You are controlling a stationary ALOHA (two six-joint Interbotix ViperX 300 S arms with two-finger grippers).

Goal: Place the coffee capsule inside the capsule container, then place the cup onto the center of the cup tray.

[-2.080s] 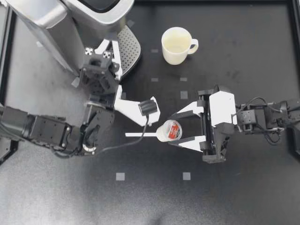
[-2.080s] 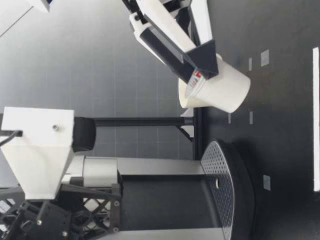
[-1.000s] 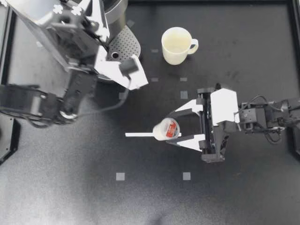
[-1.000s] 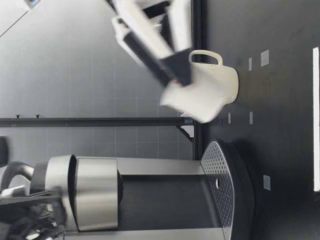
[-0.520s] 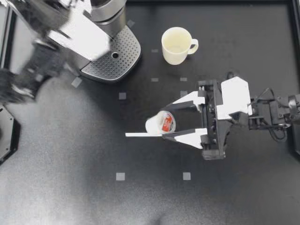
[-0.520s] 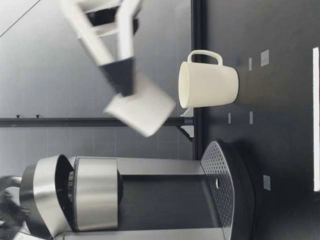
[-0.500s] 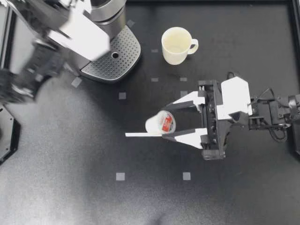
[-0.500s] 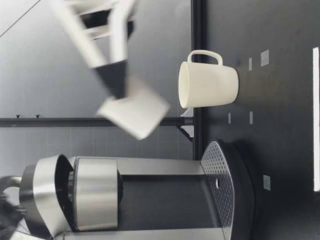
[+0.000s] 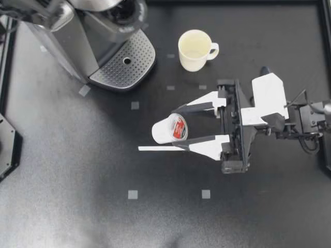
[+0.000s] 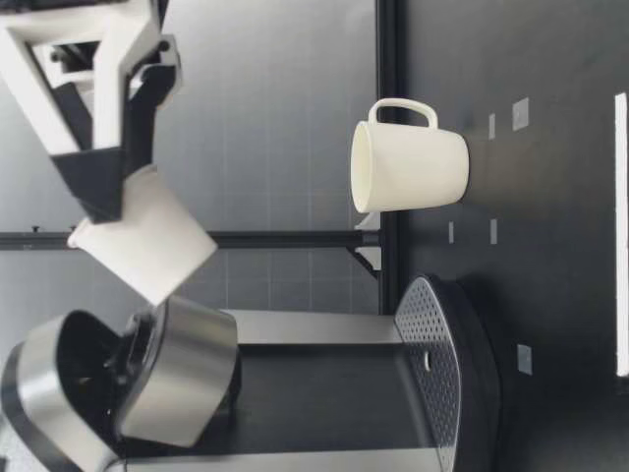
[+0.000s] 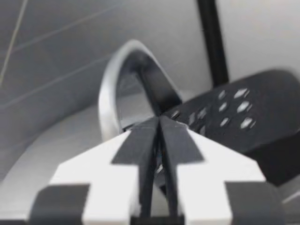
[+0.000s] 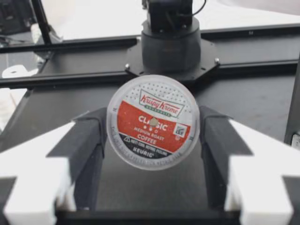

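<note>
The coffee capsule (image 9: 168,129) hung tilted just left of the top view's centre, clamped from two sides between the fingers of my right end effector (image 9: 175,128), high above the table (image 9: 77,181). The cup (image 9: 194,50) stood upright at upper centre, apart from the perforated cup tray (image 9: 124,64) of the coffee machine (image 9: 67,36) at upper left, whose lid (image 10: 177,374) stood tilted open. My left end effector (image 11: 159,129) had its fingers pressed together, empty.

Top: straight down. Low: across table (image 9: 77,206). Both share cup (image 9: 194,50).
</note>
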